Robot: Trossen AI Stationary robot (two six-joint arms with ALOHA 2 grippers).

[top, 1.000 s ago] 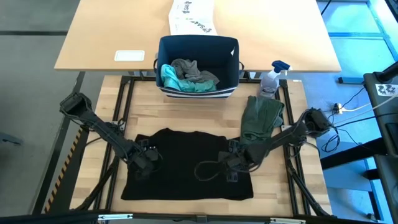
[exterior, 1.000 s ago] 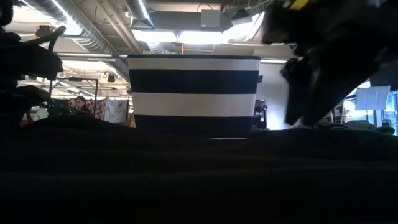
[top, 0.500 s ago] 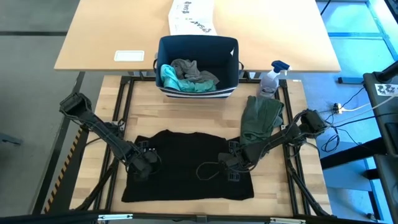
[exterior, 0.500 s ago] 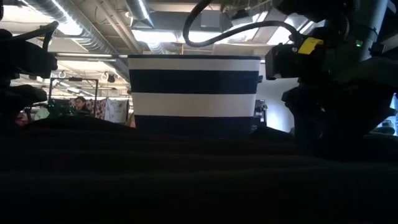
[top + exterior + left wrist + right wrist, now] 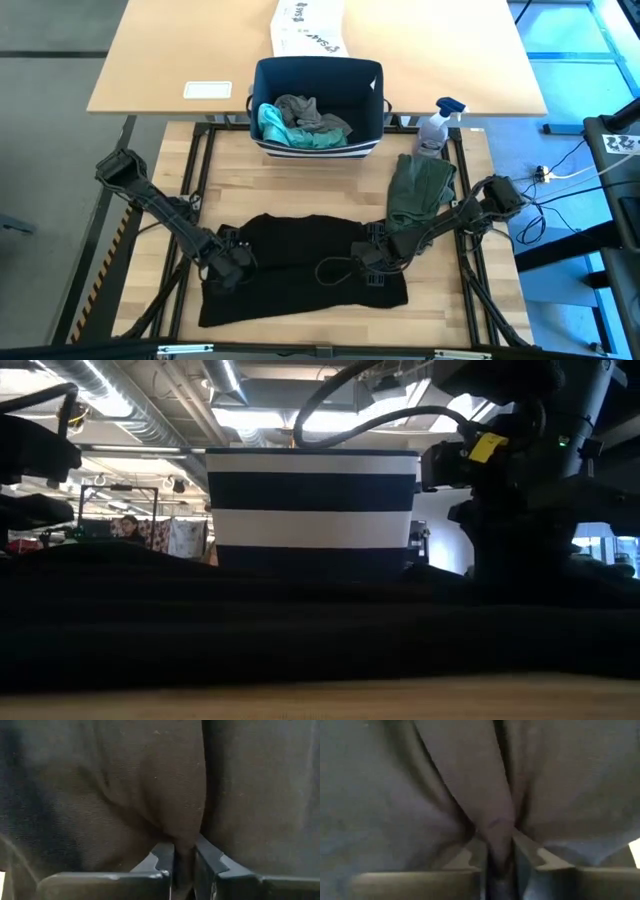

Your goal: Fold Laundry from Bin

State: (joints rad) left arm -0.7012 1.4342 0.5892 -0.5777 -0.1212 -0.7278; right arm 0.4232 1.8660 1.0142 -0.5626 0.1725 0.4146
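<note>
Dark cloth, the black T-shirt (image 5: 120,795), fills nearly the whole left wrist view, its weave fine and flecked with pale lint. The left hand (image 5: 184,862) sits at the picture's lower edge, its two dark fingers (image 5: 162,857) drawn close together with a narrow pinch of the cloth caught between them. From that pinch a ridge of fabric rises as a rounded fold, with a deep dark crease running along one side of it. Softer wrinkles spread across the cloth on the other side, where the shade grows darker
</note>
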